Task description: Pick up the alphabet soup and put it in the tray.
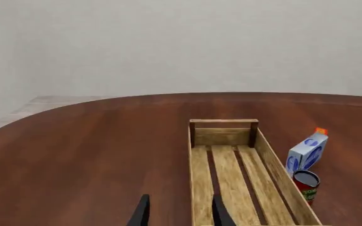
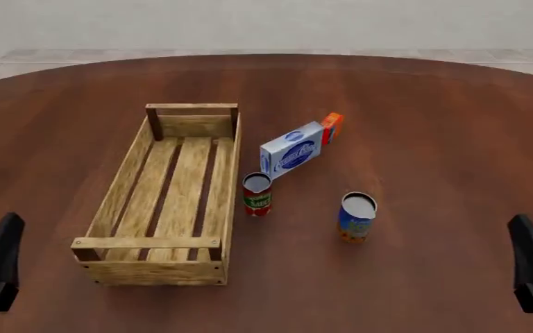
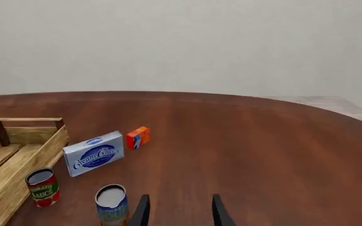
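Note:
The alphabet soup [image 2: 357,216], a blue can fading to orange-yellow with a silver top, stands upright on the table right of the tray [image 2: 146,243]. In the right wrist view the alphabet soup [image 3: 111,205] sits well ahead and to the left of the fingertips of my right gripper [image 3: 179,215], off to one side and not between them. That gripper [image 2: 526,236] is open and holds nothing, low at the front right. My left gripper [image 1: 179,216] is open and holds nothing at the front left [image 2: 5,234], with the light-wood slatted tray [image 1: 224,123] ahead of it. Nothing lies in the tray.
A red can with a green band [image 2: 257,194] stands close to the tray's right wall. Behind it lies a blue-and-white cream cheese box [image 2: 293,158], with a small orange box [image 2: 332,127] at its far end. The round brown table [image 2: 452,125] ends at a curved far edge.

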You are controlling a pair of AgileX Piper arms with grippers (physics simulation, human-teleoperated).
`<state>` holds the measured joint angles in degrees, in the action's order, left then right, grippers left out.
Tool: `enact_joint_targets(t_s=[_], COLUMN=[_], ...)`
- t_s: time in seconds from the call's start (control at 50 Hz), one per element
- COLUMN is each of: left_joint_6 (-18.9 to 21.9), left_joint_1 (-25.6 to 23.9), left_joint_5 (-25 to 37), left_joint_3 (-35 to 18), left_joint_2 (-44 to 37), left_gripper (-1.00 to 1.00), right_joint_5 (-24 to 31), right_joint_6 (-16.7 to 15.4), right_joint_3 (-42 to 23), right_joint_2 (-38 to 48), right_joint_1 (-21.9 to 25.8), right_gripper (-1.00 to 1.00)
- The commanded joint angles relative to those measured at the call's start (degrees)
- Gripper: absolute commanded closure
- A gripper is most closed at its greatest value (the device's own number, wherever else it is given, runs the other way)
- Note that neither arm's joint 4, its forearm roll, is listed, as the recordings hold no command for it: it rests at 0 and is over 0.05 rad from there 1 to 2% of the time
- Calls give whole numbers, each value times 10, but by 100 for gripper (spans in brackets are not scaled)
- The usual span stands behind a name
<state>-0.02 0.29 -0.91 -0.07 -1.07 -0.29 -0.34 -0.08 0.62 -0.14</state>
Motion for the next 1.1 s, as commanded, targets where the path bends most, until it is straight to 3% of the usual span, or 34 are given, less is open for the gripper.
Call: enact_joint_targets(t_s=[0.02,0.42,0.58,0.62,0.64,0.66,0.68,0.7,0.8,0.86,0.92,0.96,1.1], left_joint_6=[0,0,1,2,2,1,1,1,1,1,2,1,2], left_joint_1=[-3,-3,-3,-3,-3,-3,-3,-3,-3,-3,-3,-3,-3], left_joint_5=[8,8,7,7,7,7,7,7,9,8,8,8,8], left_joint_3=[-2,-1,-1,-1,-1,-1,-1,-1,-2,-1,-1,-1,-1], left_joint_2=[7,7,6,7,7,7,7,7,8,8,8,8,8], left_gripper=[-100,-100,-100,-100,-100,-100,-100,-100,-100,-100,-100,-100,-100], right_joint_5=[2,-3,-26,-35,-43,-44,-45,-38,-16,3,17,31,96], right_joint_6=[4,7,38,-6,-10,18,18,4,2,22,11,30,6], right_joint_3=[-2,-3,-60,-83,-92,-103,-103,-123,-173,-210,-228,-245,-314], right_joint_2=[-2,12,114,159,182,201,202,222,271,310,330,343,399], right_joint_1=[2,9,62,89,101,106,106,116,148,168,171,182,218], right_gripper=[-100,-100,-100,-100,-100,-100,-100,-100,-100,-100,-100,-100,-100])
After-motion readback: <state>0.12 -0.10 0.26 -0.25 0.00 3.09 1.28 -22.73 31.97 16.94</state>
